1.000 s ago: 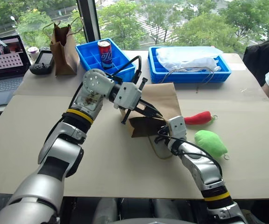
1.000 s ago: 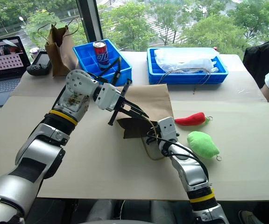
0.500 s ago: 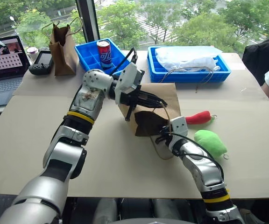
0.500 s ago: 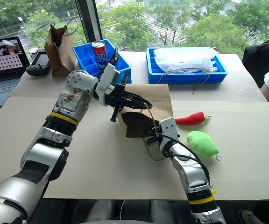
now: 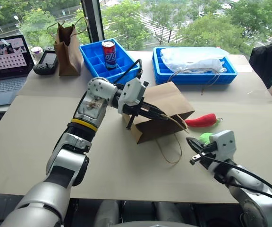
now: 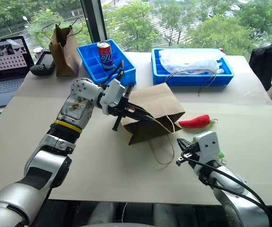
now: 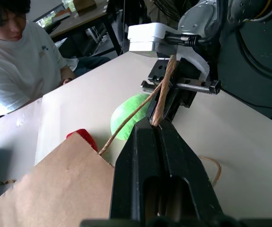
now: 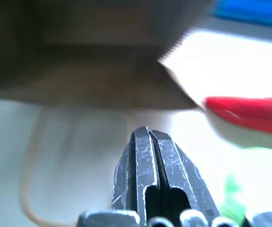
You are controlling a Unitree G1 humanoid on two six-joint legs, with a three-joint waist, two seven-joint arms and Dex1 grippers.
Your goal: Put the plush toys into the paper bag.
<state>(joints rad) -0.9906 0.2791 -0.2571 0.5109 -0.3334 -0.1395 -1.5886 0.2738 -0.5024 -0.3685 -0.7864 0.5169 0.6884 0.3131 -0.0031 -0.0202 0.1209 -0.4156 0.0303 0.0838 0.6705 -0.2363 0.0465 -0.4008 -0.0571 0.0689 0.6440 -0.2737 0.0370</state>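
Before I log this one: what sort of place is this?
Probably an office or lab upstairs: a table at a window looking down on treetops, with a laptop and blue bins on it, and a seated person alongside.

Matt kraft paper bag (image 5: 159, 111), seemingly smooth.

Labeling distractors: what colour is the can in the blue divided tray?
Red, with blue lettering and a silver top; the can shows best in the left eye view.

Office: laptop (image 5: 6, 59), treetop window (image 5: 174, 19)
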